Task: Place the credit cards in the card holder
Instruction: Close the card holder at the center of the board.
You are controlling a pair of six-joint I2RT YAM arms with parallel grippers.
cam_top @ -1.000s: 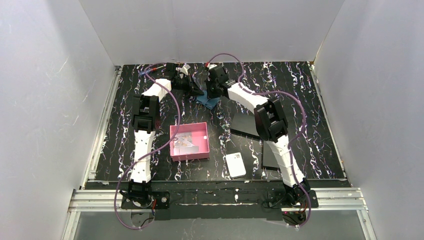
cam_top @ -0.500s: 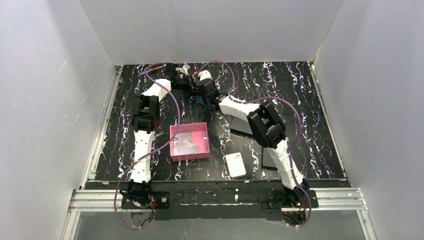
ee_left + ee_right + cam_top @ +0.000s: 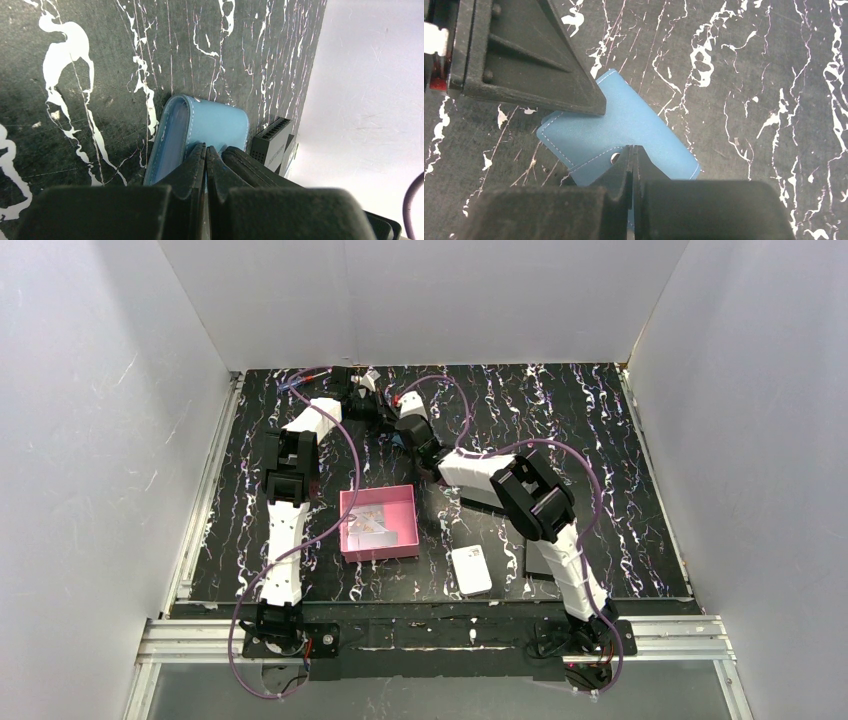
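The teal-blue card holder [image 3: 639, 125] is held with its fold gaping open at the far middle of the table. It also shows in the left wrist view [image 3: 215, 120]. In the top view both grippers hide it. My left gripper [image 3: 206, 147] is shut on one layer at its edge, and one of its fingers [image 3: 524, 55] covers the holder's corner. My right gripper [image 3: 631, 147] is shut, its tips resting on the holder beside a stitched seam and snap hole. Pale credit cards [image 3: 372, 523] lie in the pink tray [image 3: 345, 530].
A white rounded block [image 3: 470, 570] lies near the front. Two flat black rectangles [image 3: 487, 490] [image 3: 540, 558] lie partly under the right arm. The back wall is close behind both grippers [image 3: 385, 418] [image 3: 403, 428].
My right gripper has turned nearly in place over the card holder, hiding it in the top view. The left arm has not moved.
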